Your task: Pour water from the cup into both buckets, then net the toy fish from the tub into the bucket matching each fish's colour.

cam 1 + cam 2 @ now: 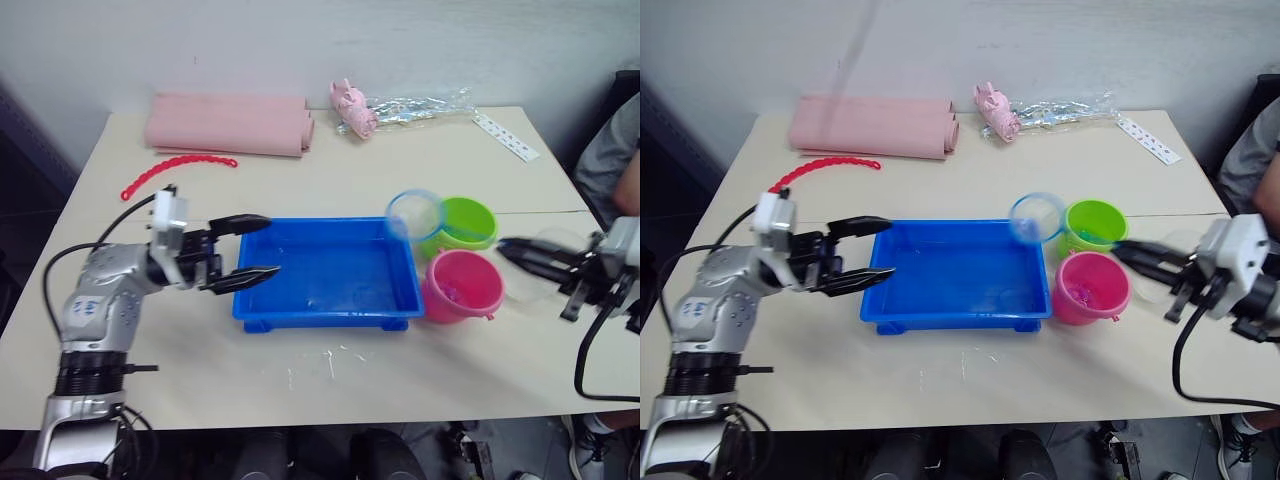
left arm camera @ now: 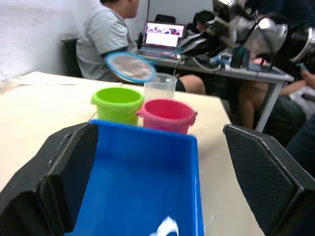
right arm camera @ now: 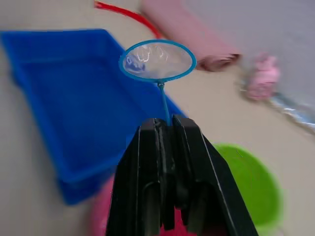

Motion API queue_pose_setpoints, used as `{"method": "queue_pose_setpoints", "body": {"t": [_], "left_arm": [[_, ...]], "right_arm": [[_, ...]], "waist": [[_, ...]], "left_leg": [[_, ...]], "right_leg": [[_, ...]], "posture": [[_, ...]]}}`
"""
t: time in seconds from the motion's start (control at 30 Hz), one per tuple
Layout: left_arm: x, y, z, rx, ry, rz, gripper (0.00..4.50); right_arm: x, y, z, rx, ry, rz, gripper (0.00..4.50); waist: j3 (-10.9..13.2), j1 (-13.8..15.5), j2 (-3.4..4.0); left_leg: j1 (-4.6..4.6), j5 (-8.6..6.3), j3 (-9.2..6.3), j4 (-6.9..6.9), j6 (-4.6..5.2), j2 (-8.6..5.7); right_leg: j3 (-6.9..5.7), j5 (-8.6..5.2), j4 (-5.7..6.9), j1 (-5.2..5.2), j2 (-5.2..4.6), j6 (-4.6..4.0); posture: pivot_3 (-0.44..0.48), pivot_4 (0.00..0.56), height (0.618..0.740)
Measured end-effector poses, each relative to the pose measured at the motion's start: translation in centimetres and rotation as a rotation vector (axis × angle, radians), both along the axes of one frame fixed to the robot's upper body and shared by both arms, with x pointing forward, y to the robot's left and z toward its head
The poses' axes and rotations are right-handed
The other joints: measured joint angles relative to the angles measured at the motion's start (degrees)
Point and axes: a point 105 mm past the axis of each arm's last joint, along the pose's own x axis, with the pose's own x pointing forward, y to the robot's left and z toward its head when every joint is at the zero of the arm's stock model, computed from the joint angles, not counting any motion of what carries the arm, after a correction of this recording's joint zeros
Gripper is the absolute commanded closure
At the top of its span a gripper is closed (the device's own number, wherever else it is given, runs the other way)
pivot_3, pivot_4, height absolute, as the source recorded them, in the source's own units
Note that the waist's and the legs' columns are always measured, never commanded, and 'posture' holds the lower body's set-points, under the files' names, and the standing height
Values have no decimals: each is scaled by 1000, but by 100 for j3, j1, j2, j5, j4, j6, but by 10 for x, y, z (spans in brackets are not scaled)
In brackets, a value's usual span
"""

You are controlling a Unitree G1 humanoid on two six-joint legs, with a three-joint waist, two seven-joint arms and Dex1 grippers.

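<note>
Net: because its handle is being pinched in the clenched right hand (image 3: 167, 130), the net (image 1: 414, 213) is hanging in the air over the tub's far right corner, next to the green bucket, which suits a scoop or a drop.
Right hand: it is reaching in from the bench's right edge, fingers pointing toward the buckets.
Left hand: the left hand (image 1: 250, 252) is hovering released and empty at the tub's left rim, probably placed to steady it.
Tub: the tub (image 1: 260, 300) is sitting at the middle of the bench toward the near edge; one tub, and I cannot make out any fish lying in it.
Buckets: two, the green bucket (image 1: 470, 222) and the pink bucket (image 1: 462, 287), touching the tub's right side, green farther, pink nearer, close for short carries.
Cup: one cup (image 2: 159, 88), standing just right of the buckets toward the right edge.
Fish: a small pinkish blur is showing inside the pink bucket; count uncertain.
</note>
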Motion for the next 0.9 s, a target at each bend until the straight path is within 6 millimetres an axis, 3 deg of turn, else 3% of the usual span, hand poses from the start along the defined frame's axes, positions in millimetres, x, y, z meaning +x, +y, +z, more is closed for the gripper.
{"method": "queue_pose_setpoints", "body": {"t": [0.2, 0.27, 0.33, 0.5, 0.6, 0.9], "left_arm": [[-31, 33, -14, 111, 62, 8, 40], [-45, 36, -26, 157, 109, -24, 40], [-53, 37, -31, 186, 123, -44, 40], [-69, 35, -39, 235, 127, -78, 40], [-80, 29, -47, 242, 152, -87, 40], [-82, 23, -46, 251, 149, -56, 40]], "right_arm": [[-23, 59, -48, -39, 178, 278, 4500], [-38, 80, -76, -50, 260, 385, 4500], [-43, 88, -90, -60, 286, 432, 4500], [-35, 93, -102, -83, 249, 441, 4500], [-33, 100, -139, -89, 305, 438, 4500], [-14, 114, -179, -94, 261, 403, 4500]], "waist": [[-3, 22, -8], [-1, 34, -5], [2, 43, 0], [-10, 9, -21], [-7, 2, -16], [-4, 1, -10]], "left_leg": [[-3, -5, -5, -7, 0, -3], [-5, -7, -6, -9, -1, -4], [-7, -7, -6, -7, -1, -6], [11, -8, -4, -3, 1, -6], [12, -9, -4, -23, -4, -5], [13, -7, -1, -22, -7, -5]], "right_leg": [[4, 0, -18, -1, -8, 0], [3, 0, -24, -1, -8, 0], [3, 0, -23, -4, -10, 0], [5, 1, -26, 16, -12, -1], [7, 0, -31, 9, -10, -3], [6, 0, -22, 5, -7, -2]], "posture": [[0, 150, 740], [0, 150, 740], [0, 150, 740], [0, 150, 740], [0, 150, 740], [0, 150, 740]]}}
